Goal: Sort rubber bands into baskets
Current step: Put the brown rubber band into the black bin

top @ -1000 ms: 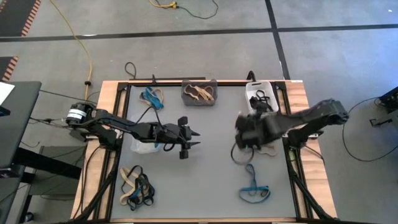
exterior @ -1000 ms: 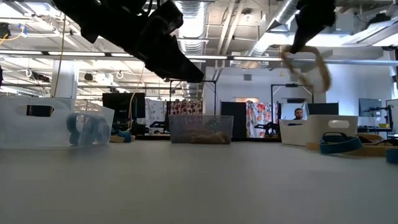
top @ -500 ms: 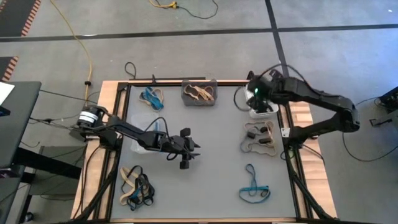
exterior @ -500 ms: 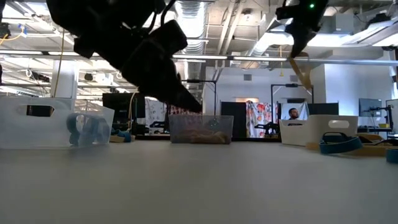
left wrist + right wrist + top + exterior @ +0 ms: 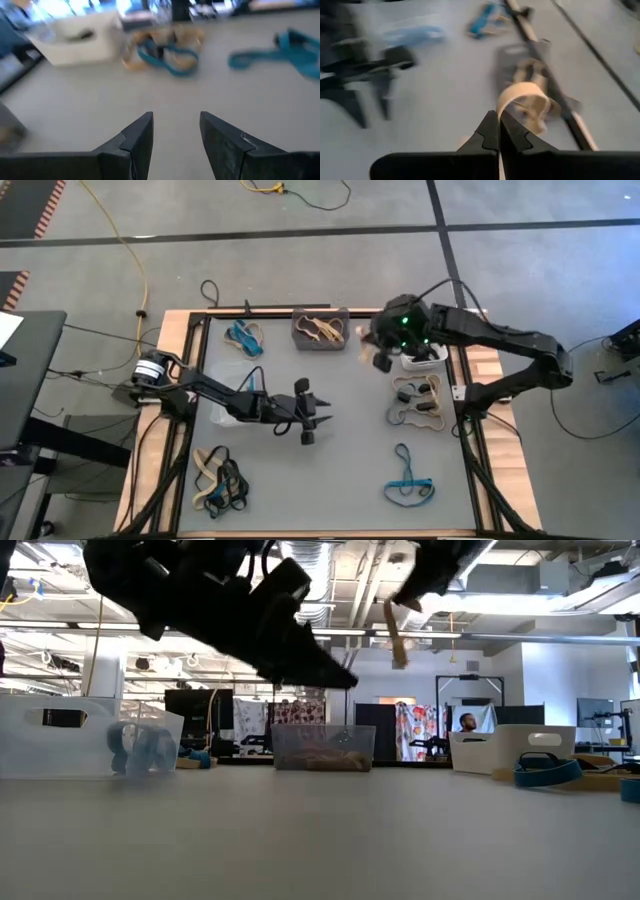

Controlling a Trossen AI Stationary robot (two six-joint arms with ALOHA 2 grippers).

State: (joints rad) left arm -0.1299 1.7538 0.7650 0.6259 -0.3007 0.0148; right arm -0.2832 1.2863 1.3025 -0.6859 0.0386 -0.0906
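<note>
A tan rubber band is pinched in the right claw, upper centre, beside the dark grey basket; bringing it to the left claw is next. Left claw is held open, mid-tabletop.

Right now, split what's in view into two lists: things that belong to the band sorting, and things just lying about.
Belongs to the job:
- tan band in the right gripper
- dark grey basket
- white basket
- clear basket
- loose bands on the table
- left gripper, open, empty

Lying about:
- yellow cable on the floor
- person far behind
</note>
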